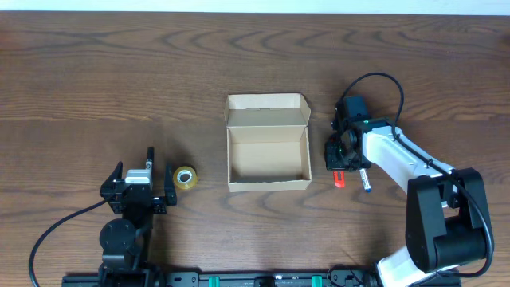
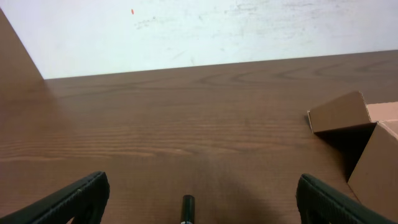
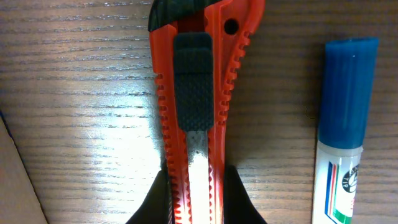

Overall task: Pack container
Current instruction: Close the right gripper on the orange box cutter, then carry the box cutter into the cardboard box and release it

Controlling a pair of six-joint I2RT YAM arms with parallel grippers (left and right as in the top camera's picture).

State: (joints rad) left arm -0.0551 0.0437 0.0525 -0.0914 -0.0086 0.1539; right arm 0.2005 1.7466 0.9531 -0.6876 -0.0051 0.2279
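- Overhead: at mid-table, container open, flap lid thrown back on the far side, interior bare.
- To its right, near the wall but apart from it: red utility knife flat on the table, blue marker lying parallel just beside it, not touching.
- Down over the knife, right gripper, dark fingertips pressed against both flanks of the handle. Clenched on the knife, by the look, with the knife not yet raised off the wood.
- Near the front-left edge, left gripper released, fingers spread wide, holding nothing. Tape roll just beside it, between it and the container.
- Step in hand, as judged: pick-up of the first item. Packing hardly begun, with knife, marker and tape roll all outside.
- Next move probably calls for a straight lift clear of the marker, a carry leftward over the container's right wall, a lowering lengthwise to the floor, then release.
- Worth minding: slim handle held near its middle, possible swivel on lifting, and clearance over the rim.
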